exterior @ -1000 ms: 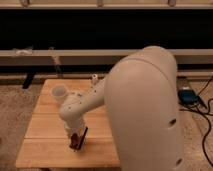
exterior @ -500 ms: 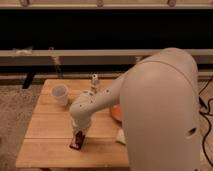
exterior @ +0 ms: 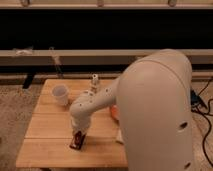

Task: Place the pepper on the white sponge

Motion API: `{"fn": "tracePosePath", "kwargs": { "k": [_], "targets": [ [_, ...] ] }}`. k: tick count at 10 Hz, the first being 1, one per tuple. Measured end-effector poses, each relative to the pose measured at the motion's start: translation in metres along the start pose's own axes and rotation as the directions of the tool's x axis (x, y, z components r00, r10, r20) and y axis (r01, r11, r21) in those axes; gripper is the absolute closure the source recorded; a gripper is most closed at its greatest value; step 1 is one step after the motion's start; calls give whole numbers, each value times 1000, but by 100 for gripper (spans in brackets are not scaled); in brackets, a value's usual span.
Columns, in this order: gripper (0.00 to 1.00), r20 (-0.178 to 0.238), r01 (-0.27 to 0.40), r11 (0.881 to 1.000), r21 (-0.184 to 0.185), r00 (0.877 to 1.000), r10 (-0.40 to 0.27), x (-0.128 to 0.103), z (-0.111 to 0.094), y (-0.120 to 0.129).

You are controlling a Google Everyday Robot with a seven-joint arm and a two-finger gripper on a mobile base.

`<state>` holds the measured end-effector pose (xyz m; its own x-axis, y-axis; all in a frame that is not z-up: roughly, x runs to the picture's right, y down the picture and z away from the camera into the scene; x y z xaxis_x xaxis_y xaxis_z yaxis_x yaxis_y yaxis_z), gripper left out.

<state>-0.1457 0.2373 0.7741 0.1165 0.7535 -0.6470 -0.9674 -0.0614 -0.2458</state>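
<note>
My gripper (exterior: 77, 140) is low over the front of the wooden table (exterior: 50, 150), left of the middle, pointing down. A small dark red thing, which looks like the pepper (exterior: 77, 136), sits right at its tip, touching or just above the table. An off-white corner of the white sponge (exterior: 119, 136) shows to the right, at the edge of my big white arm, which hides most of it. The sponge lies well apart from the gripper.
A white cup (exterior: 61, 95) stands at the table's back left. A small pale bottle-like thing (exterior: 94, 80) stands at the back edge. A sliver of the orange bowl (exterior: 114, 113) shows beside my arm. Cables lie on the floor at the right.
My arm's elbow has swung rightward and further out of the way, showing more of the table. The gripper has stayed at nearly the same spot near the table's front, with the dark red thing.
</note>
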Motion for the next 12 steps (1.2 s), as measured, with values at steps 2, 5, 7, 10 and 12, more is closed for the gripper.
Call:
{"fn": "tracePosePath", "kwargs": {
  "k": [2, 5, 7, 10, 12],
  "targets": [
    [41, -4, -6, 1000, -9, 1000, 6, 0, 2, 0],
    [20, -6, -10, 1000, -21, 1000, 10, 0, 3, 1],
    [20, -6, -11, 1000, -28, 1000, 10, 2, 2, 2],
    [20, -2, -2, 999, -38, 1000, 2, 2, -1, 8],
    [20, 2, 5, 999, -42, 1000, -5, 3, -3, 10]
  ]
}}
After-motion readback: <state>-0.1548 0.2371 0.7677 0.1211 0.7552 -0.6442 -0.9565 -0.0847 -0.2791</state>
